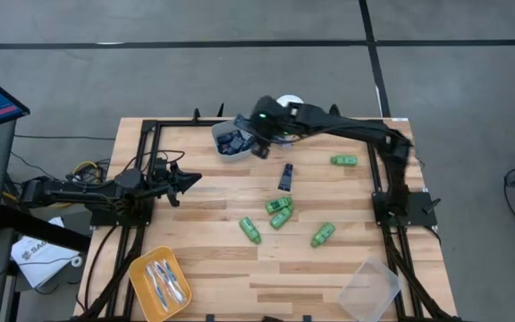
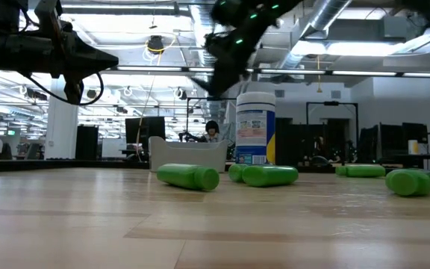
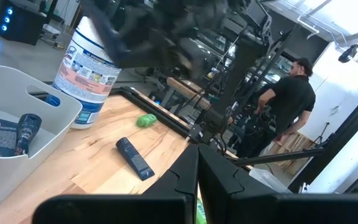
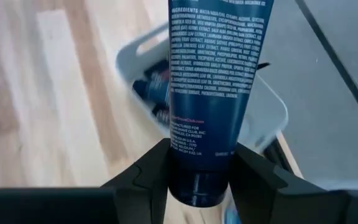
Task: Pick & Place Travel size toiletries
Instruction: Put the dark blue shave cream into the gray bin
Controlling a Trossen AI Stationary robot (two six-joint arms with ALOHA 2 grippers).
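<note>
My right gripper (image 1: 262, 141) hangs over the white bin (image 1: 224, 150) at the far middle of the table, shut on a dark navy tube (image 4: 211, 74). The bin holds more navy tubes (image 3: 25, 129). Another navy tube (image 1: 285, 176) lies flat on the wood, with several green bottles (image 1: 279, 211) lying on their sides around it. An orange tray (image 1: 141, 268) at the near left holds toothbrushes (image 1: 164, 282). My left gripper (image 1: 184, 179) waits shut at the table's left, above the wood, touching nothing. My right gripper pinches the navy tube near its cap end (image 4: 194, 177) between its two fingers (image 4: 148, 171). The fingers slant down from above, and the tube runs on past them along their line. The tube is lifted clear, over the white bin (image 4: 272, 109).
A tall white blue-labelled canister (image 1: 291, 103) stands at the far edge to the right of the bin. A clear empty container (image 1: 369, 288) sits at the near right corner. A person (image 3: 291, 99) stands in the room beyond the table. Bare wood lies at the near middle.
</note>
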